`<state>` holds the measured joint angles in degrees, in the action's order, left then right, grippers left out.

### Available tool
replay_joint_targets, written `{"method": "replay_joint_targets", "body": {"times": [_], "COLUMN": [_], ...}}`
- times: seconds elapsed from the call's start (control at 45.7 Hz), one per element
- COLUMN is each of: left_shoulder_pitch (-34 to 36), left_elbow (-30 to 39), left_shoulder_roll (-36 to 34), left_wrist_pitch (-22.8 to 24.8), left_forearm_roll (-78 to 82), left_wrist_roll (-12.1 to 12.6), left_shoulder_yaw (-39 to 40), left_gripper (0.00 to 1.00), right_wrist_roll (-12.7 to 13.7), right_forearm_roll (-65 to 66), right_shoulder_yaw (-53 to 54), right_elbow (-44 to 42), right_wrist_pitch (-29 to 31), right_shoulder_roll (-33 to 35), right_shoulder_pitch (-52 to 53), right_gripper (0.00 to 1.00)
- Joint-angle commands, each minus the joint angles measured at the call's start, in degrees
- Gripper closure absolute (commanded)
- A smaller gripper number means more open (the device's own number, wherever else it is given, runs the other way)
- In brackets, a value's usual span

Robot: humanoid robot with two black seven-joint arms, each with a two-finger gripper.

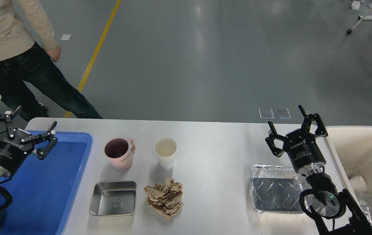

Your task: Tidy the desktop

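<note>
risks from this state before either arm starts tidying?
1. The white paper cup stands close beside the pink mug; reaching for one could tip the other.
2. The foil tray lies right under the right tool; it looks thin and may crumple.
3. A person stands near the left tool.

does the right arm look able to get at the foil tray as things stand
Probably yes: the right end effector is open well above the foil tray, which lies empty on the desktop with nothing between them.
</note>
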<state>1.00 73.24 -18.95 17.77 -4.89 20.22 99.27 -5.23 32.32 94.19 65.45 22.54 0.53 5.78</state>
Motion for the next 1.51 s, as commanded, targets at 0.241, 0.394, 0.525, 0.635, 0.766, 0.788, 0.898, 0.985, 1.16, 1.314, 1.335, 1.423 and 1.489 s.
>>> {"method": "replay_joint_targets", "body": {"times": [0.241,0.394,0.525,0.635,0.766,0.788,0.898,0.985,1.16,1.314,1.335,1.423,1.489], "left_shoulder_pitch": [0.75,0.76,0.49,0.84,0.67,0.75,2.07,3.30,3.92,3.66,3.66,3.57,3.31], "left_elbow": [-2.40,-2.22,-2.14,-1.96,-1.61,-1.61,-1.61,-1.17,1.55,9.19,10.25,16.31,19.65], "left_shoulder_roll": [-0.56,-1.09,-5.56,-10.13,-18.30,-19.79,-27.71,-32.28,-40.11,-44.06,-44.59,-46.70,-48.72], "left_wrist_pitch": [0.34,0.34,-0.36,-0.54,-0.10,-0.10,-0.63,-1.15,-0.54,3.33,3.42,3.42,3.42], "left_forearm_roll": [5.94,10.33,15.43,21.58,26.33,26.60,28.09,29.15,39.24,50.50,51.29,53.14,54.46], "left_wrist_roll": [2.36,5.35,5.18,4.65,4.65,4.48,2.11,-1.32,-3.79,-4.75,-4.84,-4.84,-4.84], "left_shoulder_yaw": [0.05,-0.04,-1.27,-4.17,-8.03,-9.26,-15.67,-21.21,-26.41,-26.76,-26.85,-26.85,-26.85], "left_gripper": [0.01,0.01,0.02,0.02,0.02,0.02,0.02,0.02,0.02,0.01,0.01,0.01,0.01], "right_wrist_roll": [-0.04,0.05,-0.04,-0.04,-0.04,-0.04,-0.04,-0.04,-0.04,-0.04,-0.04,-0.04,-0.04], "right_forearm_roll": [-1.30,-0.95,0.11,0.20,1.42,1.86,3.89,4.07,6.00,6.88,6.97,6.97,6.97], "right_shoulder_yaw": [-0.06,-1.90,-7.35,-7.88,-8.23,-8.23,-8.23,-8.67,-9.11,-9.11,-9.20,-9.64,-9.81], "right_elbow": [0.29,-0.06,-0.15,-0.15,-0.32,-0.32,-0.15,0.12,0.03,-0.06,-0.06,-0.06,-0.06], "right_wrist_pitch": [0.05,0.57,-0.13,-0.31,-0.31,-0.31,-0.22,-0.22,-0.13,-0.13,-0.13,-0.13,-0.13], "right_shoulder_roll": [0.61,4.73,11.24,11.51,11.86,11.86,11.77,11.77,11.86,11.86,11.86,11.95,11.95], "right_shoulder_pitch": [0.20,0.20,0.55,0.55,0.55,0.55,0.46,0.46,1.16,2.04,2.04,2.04,2.04], "right_gripper": [0.00,0.00,0.00,0.00,0.00,0.00,0.00,0.00,0.00,0.00,0.00,0.00,0.00]}}
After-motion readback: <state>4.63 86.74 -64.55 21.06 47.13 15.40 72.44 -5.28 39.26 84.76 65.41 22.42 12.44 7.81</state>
